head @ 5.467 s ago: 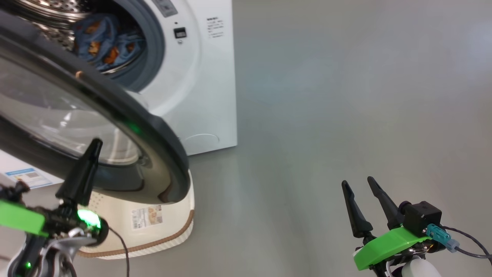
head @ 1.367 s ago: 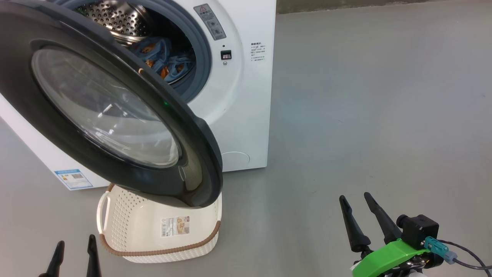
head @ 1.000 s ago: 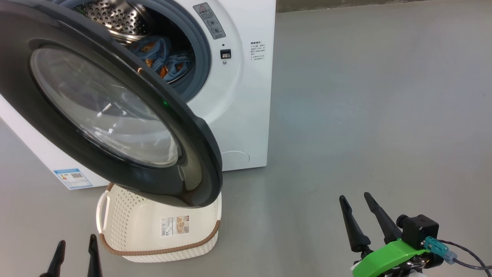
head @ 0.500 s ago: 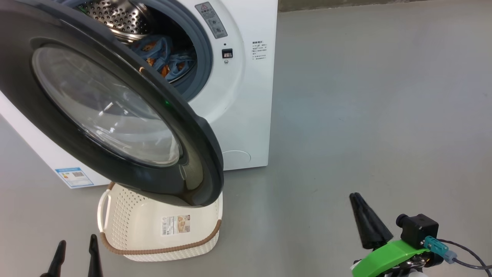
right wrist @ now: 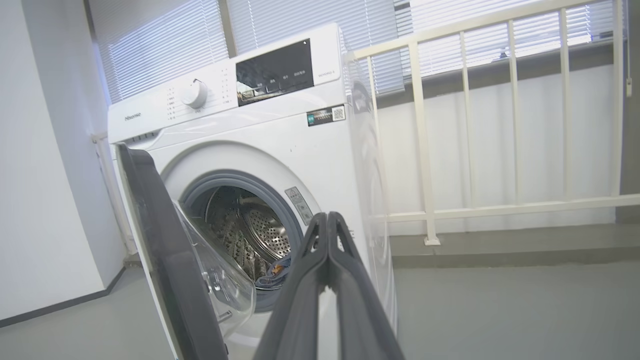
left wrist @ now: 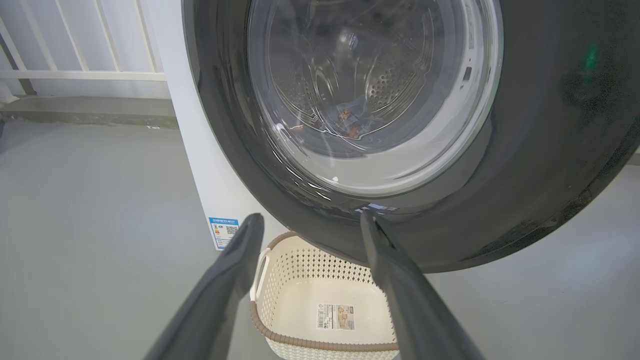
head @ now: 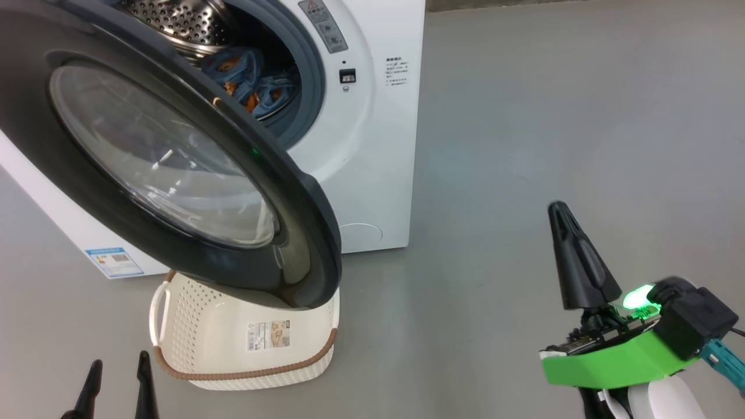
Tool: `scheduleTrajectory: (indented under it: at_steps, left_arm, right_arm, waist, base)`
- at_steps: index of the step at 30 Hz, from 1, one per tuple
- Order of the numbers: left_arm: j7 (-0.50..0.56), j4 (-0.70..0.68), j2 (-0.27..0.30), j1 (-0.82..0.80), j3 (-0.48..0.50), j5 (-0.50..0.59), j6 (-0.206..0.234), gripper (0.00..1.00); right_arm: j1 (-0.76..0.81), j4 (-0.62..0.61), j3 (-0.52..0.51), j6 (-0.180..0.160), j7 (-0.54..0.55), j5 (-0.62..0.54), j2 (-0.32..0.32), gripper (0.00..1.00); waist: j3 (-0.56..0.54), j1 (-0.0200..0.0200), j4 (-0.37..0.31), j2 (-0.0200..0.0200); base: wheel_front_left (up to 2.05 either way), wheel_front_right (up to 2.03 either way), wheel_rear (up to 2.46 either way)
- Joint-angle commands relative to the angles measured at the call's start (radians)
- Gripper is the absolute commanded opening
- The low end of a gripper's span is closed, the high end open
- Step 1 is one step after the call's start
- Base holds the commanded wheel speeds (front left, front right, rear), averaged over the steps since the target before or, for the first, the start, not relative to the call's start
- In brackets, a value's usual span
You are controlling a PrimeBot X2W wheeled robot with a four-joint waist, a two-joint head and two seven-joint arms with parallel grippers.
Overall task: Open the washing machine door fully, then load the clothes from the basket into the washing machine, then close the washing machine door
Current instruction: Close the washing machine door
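The right gripper had its fingers pressed together on nothing, above the floor right of the washing machine. The left gripper stood spread and empty near the basket, which sat under the open washing machine door. The clothes lay in the drum.

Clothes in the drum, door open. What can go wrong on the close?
1. The clothes lie near the grey gasket; a fold might get pinched as the washing machine door shuts.
2. The basket sits under the door's lower edge; the swing or an arm may knock it.
3. The right hand is shut; narrow tips could slip on the glossy rim.
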Motion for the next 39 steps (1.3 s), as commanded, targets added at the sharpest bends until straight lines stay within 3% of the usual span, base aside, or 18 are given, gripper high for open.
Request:
scheduleTrajectory:
  at_steps: [1, 7, 11, 25, 39]
  left_arm:
    - [-0.008, -0.032, 0.008, -0.049, 0.028, 0.008, -0.003, 1.0]
    - [-0.008, -0.035, 0.007, -0.052, 0.017, 0.004, -0.003, 1.0]
    - [-0.008, -0.039, 0.009, -0.055, 0.009, 0.001, -0.003, 1.0]
    - [-0.008, -0.069, 0.008, -0.069, -0.035, -0.023, -0.003, 1.0]
    - [-0.008, -0.071, 0.0, -0.137, -0.13, -0.07, -0.003, 1.0]
  right_arm:
    - [-0.027, -0.065, 0.044, 0.002, -0.005, -0.011, 0.005, 0.0]
    - [-0.049, -0.226, 0.155, 0.002, -0.005, -0.018, -0.026, 0.0]
    - [-0.061, -0.264, 0.248, 0.002, -0.005, -0.009, -0.064, 0.0]
    - [-0.165, -0.153, 0.502, 0.002, -0.005, 0.022, -0.157, 0.0]
    - [-0.288, 0.004, 0.591, 0.002, -0.005, 0.033, -0.193, 0.0]
  waist:
    - [0.001, 0.0, 0.003, -0.0001]
    - [0.004, 0.0, 0.021, -0.0001]
    - [0.006, 0.0, 0.043, -0.0001]
    - [0.05, 0.0, 0.159, -0.0001]
    - [0.167, 0.0, 0.287, -0.0001]
  base:
    - [0.0, 0.0, 0.0]
    - [0.0, 0.0, 0.0]
    - [0.0, 0.0, 0.0]
    - [0.0, 0.0, 0.0]
    - [0.0, 0.0, 0.0]
